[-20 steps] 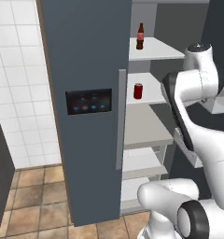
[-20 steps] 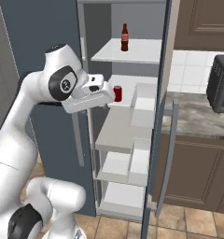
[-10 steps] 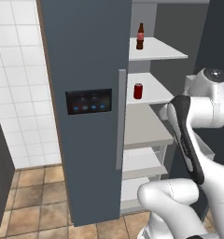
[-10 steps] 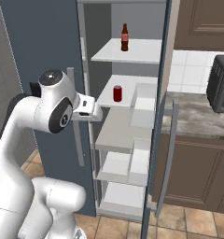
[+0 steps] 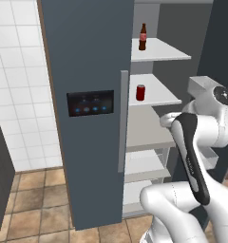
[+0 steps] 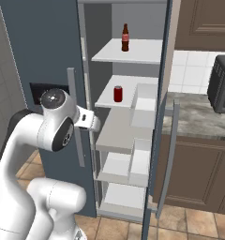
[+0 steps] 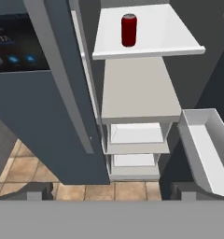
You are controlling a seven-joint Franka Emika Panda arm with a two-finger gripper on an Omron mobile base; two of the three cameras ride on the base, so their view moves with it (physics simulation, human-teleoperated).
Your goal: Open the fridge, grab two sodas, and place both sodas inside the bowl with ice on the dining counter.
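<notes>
Inside the fridge (image 6: pixel 34 56), whose right door stands swung open, a single red soda (image 6: pixel 117 93) stands upright on the second white shelf (image 6: pixel 128 96) from the top, close to the shelf's front edge. The same can shows in the left base view (image 5: pixel 140 92) and near the top of the hand view (image 7: pixel 129 30). One shelf higher stands a dark brown bottle (image 6: pixel 125 38) with a red label, apart from the can and above it. Below the can's shelf lies a bare grey-white shelf (image 7: pixel 137 91), and beneath that two more shallow shelves. White door bins (image 7: pixel 207 149) hang on the inside of the open door to the right. The closed left door carries a black panel (image 5: pixel 90 103) with blue lights and a long grey handle (image 5: pixel 122 121) along its edge, just beside the opening. On the right, past the open door, a marbled surface (image 6: pixel 198 117) over brown cabinets holds a dark appliance (image 6: pixel 222 84).

The gripper (image 7: pixel 111 190) hangs low in front of the fridge, its jaws spread wide with nothing between them, well short of the can. Compared with a second ago the arm has dropped: its hand, then level with the can's shelf and close to it, now sits lower and pulled back toward the robot's body, while the can and bottle have not moved.
</notes>
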